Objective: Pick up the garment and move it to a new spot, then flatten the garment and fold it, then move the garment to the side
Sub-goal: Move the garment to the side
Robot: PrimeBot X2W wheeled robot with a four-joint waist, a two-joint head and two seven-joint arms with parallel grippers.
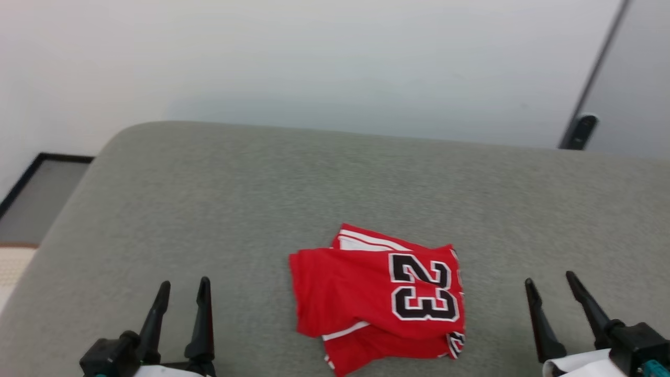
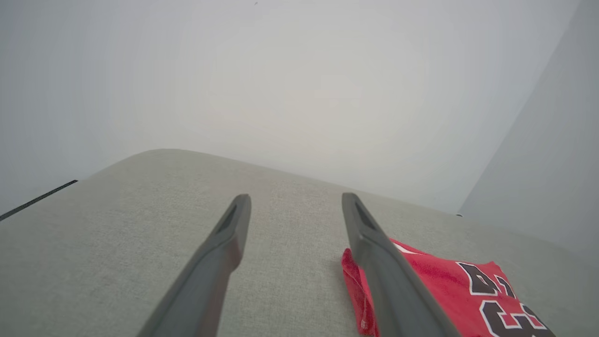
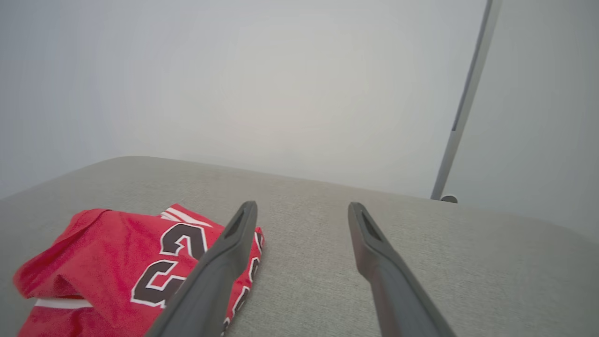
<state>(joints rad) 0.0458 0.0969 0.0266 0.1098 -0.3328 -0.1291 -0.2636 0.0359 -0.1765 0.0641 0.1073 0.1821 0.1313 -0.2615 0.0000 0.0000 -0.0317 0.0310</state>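
Observation:
The garment (image 1: 374, 296), a red jersey with a black white-outlined "23", lies crumpled and loosely folded over itself on the grey cushioned surface (image 1: 261, 199), near its front middle. My left gripper (image 1: 184, 285) stands open at the lower left, well to the left of the garment, with nothing between its fingers. Open as well, my right gripper (image 1: 549, 280) is at the lower right, a short way right of the garment. In the left wrist view the garment (image 2: 449, 290) lies right of the open gripper (image 2: 295, 199). The right wrist view shows the garment (image 3: 112, 262) left of the open gripper (image 3: 302, 208).
The grey surface curves off at its back left corner (image 1: 125, 136). A pale wall (image 1: 335, 63) rises behind it, with a dark vertical strip (image 1: 591, 89) at the right. Floor and a dark-framed panel (image 1: 31, 193) lie beyond the left edge.

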